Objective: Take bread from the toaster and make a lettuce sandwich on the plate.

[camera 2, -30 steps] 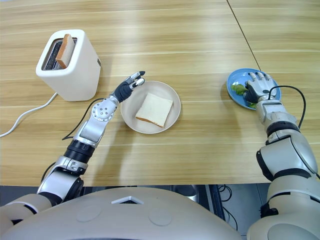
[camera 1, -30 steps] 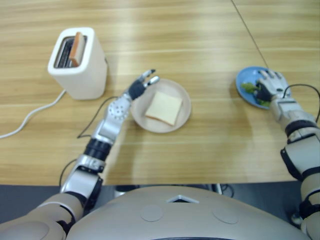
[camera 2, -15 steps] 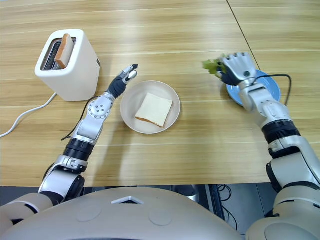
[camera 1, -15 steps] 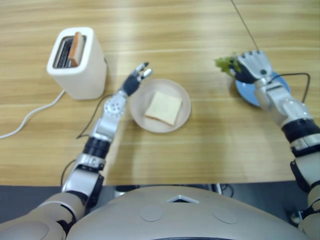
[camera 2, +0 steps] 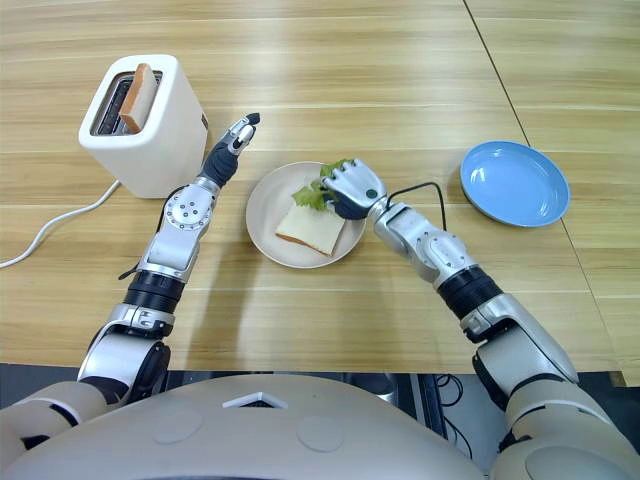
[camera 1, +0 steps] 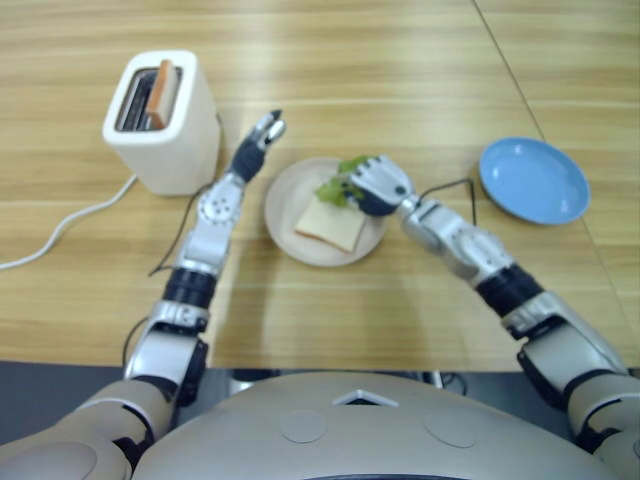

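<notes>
Overhead view of a wooden table [camera 2: 350,60] with the sandwich materials laid out. At the left stands a white toaster [camera 2: 150,140], its cord [camera 2: 50,235] trailing off toward the left edge; one browned toast slice [camera 2: 137,84] stands upright in a slot, its top edge above the toaster's upper face. Near the middle of the table lies a beige plate [camera 2: 262,210] bearing a pale bread slice [camera 2: 310,232], which lies flat. The right hand [camera 2: 350,187] is held over the far part of this plate, with the fingers curled round a bunch of lettuce [camera 2: 312,192]; the green leaves project from the hand toward the left and hang over the far edge of the bread slice, though whether they touch it cannot be told. The left hand [camera 2: 230,145] is placed between the toaster and the beige plate, fingers stretched out straight and pointing away from the robot, with nothing in its grasp. At the right, well apart from the beige plate, lies a blue plate [camera 2: 513,183].
</notes>
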Robot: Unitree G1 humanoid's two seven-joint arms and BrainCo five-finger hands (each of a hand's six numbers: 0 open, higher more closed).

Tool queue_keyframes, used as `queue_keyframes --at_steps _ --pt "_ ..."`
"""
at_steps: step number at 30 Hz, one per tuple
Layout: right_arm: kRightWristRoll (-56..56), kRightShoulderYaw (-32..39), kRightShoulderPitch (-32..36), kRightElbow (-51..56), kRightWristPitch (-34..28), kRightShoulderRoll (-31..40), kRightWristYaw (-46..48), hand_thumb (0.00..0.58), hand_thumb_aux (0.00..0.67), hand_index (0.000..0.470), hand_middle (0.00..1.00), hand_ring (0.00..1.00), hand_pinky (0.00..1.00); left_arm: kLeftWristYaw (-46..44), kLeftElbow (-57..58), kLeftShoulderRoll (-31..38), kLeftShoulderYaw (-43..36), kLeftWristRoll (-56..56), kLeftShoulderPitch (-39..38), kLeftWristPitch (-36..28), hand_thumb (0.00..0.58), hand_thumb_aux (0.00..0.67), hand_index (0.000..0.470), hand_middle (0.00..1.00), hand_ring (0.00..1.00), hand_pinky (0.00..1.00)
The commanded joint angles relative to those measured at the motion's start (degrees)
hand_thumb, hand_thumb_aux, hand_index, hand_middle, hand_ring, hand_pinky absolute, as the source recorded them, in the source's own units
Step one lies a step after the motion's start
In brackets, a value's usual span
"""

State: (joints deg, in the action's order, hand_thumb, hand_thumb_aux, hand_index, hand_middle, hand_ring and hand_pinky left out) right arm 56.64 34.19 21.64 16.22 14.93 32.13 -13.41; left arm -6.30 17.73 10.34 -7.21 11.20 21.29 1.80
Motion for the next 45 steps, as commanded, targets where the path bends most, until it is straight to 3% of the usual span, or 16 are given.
queue_keyframes --at_steps 1,11,24,25,26,27,28,29,45 --pt "1.28 0.09 -2.43 -4.55 0.69 1.97 4.07 0.580 0.670 0.460 1.00 1.00 1.00 -0.30 0.93 -0.07 -0.53 0.37 -0.25 -0.16 0.000 0.000 0.000 0.00 0.00 0.00" --pt "1.52 -3.15 -5.18 -14.91 1.43 3.74 8.43 0.580 0.670 0.460 1.00 1.00 1.00 0.26 2.10 -0.09 -1.06 1.11 0.03 0.16 0.000 0.000 0.000 0.00 0.00 0.00" --pt "2.69 1.57 -0.66 3.30 5.93 -3.70 5.18 0.580 0.670 0.460 1.00 1.00 1.00 0.33 3.35 -0.14 -1.66 2.07 0.10 0.41 0.000 0.000 0.000 0.00 0.00 0.00" --pt "2.73 1.67 -0.54 4.09 6.29 -3.89 4.75 0.580 0.670 0.460 0.81 0.81 0.81 0.31 3.34 -0.18 -1.73 2.13 0.06 0.38 0.000 0.000 0.000 0.00 0.00 0.00" --pt "3.15 1.80 -0.49 4.46 6.25 -3.94 4.47 0.580 0.670 0.460 0.81 0.81 0.81 0.30 3.39 -0.19 -1.79 2.24 0.05 0.36 0.000 0.000 0.000 0.00 0.00 0.00" --pt "2.94 1.62 -0.60 4.66 6.39 -4.00 4.26 0.460 0.365 0.251 0.00 0.00 0.00 0.28 3.47 -0.18 -1.80 2.33 0.06 0.33 0.000 0.000 0.000 0.00 0.00 0.00" --pt "2.35 1.20 -1.04 4.05 6.69 -3.78 4.17 0.144 0.089 0.061 0.00 0.00 0.00 0.25 3.48 -0.20 -1.83 2.39 0.05 0.31 0.000 0.000 0.000 0.00 0.00 0.00" --pt "1.91 0.66 -1.58 2.75 6.80 -3.35 4.14 0.000 0.000 0.000 0.00 0.00 0.00 0.22 3.43 -0.21 -1.86 2.45 0.02 0.30 0.000 0.000 0.000 0.00 0.00 0.00" --pt "-6.74 -17.79 -10.19 -26.82 4.78 5.89 9.94 0.000 0.000 0.000 0.00 0.00 0.00 3.15 -3.28 2.01 -0.11 4.27 -0.49 2.77 0.000 0.000 0.000 0.00 0.00 0.00"
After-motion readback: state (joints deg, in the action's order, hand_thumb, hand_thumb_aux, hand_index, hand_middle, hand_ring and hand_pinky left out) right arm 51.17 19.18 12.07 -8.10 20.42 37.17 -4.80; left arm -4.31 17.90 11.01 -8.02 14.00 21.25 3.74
